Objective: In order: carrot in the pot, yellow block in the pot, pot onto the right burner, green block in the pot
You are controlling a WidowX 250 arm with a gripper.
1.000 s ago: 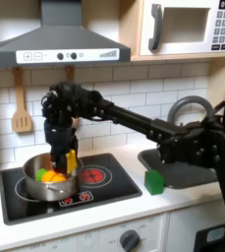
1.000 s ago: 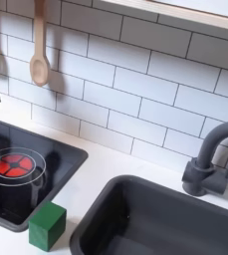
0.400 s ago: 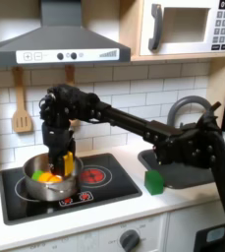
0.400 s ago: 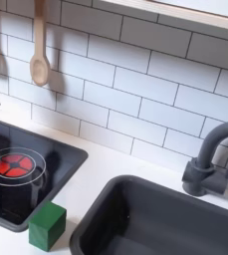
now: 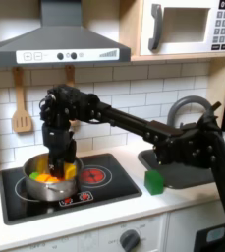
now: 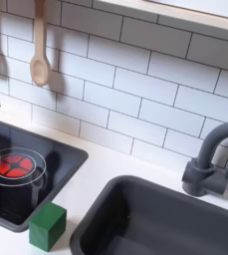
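Yellow block (image 5: pixel 69 168) stands upright in the pot (image 5: pixel 51 185); jaws' state unclear.

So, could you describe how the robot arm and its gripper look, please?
The arm is all black, built of boxy jointed segments, thicker at the base near the sink. The gripper is black too, its fingers too blurred to describe. No markings can be made out, and cables cannot be told apart from the dark links.

I am black all over in the first exterior view: chunky, boxy joint housings linked by slim, straight segments, my finish matte with dull grey highlights. My gripper (image 5: pixel 58 157) ends in dark, narrow fingers. Thin cables seem to run along my forearm, though the blur leaves that uncertain.
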